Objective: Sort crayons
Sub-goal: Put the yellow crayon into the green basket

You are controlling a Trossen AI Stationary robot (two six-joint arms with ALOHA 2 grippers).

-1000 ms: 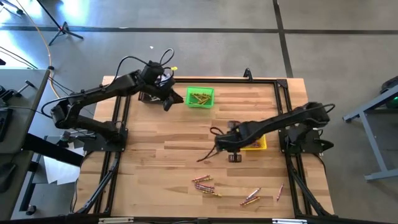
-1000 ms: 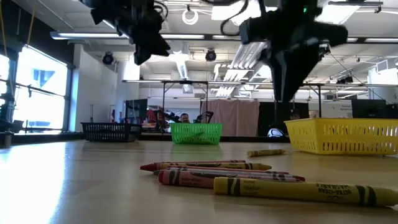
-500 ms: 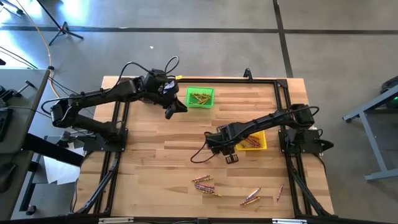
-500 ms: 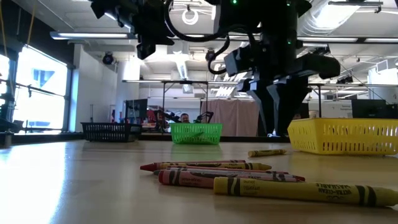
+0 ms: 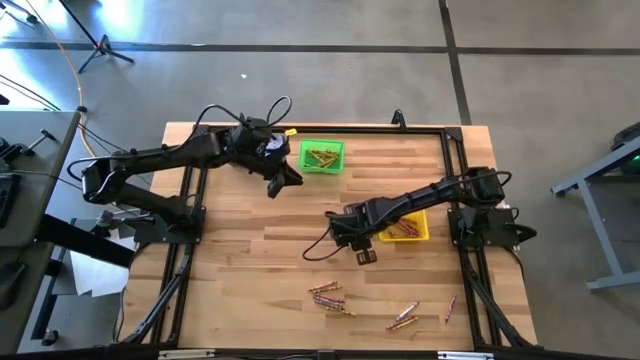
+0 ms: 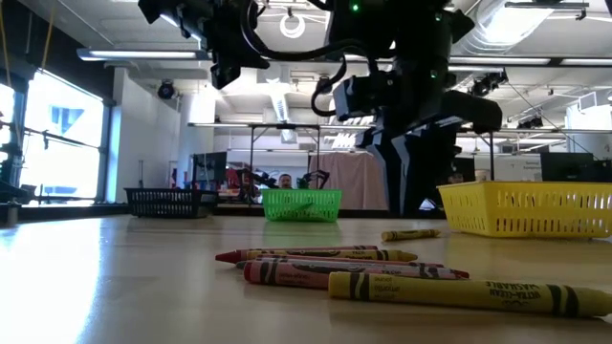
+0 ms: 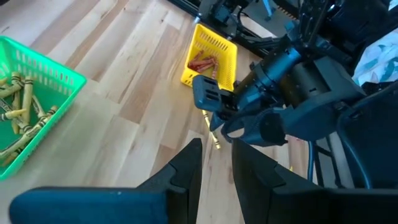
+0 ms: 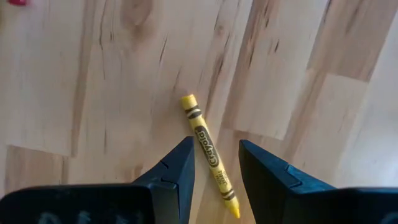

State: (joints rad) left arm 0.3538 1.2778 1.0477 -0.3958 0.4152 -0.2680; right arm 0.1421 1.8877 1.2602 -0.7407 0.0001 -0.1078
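The crayons (image 5: 330, 297) are short paper-wrapped sticks, yellow-gold and reddish, with dark bands near the ends. In the high view one loose cluster lies at lower centre of the table (image 5: 250, 290); a smaller pair (image 5: 403, 319) and a single one (image 5: 450, 309) lie to its right. More yellow ones fill the green bin (image 5: 322, 157) at upper centre, and reddish ones lie in the yellow bin (image 5: 408, 230) at centre right. In the right wrist view a single yellow crayon (image 8: 209, 153) lies slanted on the wood, showing between that gripper's two fingers, which stand apart with nothing in them. The right gripper (image 5: 364, 255) hangs at centre, just left of the yellow bin. The left gripper (image 5: 281, 181) hovers just left of the green bin, fingers a little apart and empty.

Against the frame a second ago, the right gripper has swung left and lower in the picture, away from the yellow bin's edge, and the left gripper has moved right, nearer the green bin. The crayons on the table lie as they did.

The table is pale wood planks inside a dark frame. The low view shows a black bin (image 6: 167, 203) far left and an open hall with ceiling lights and ductwork behind.
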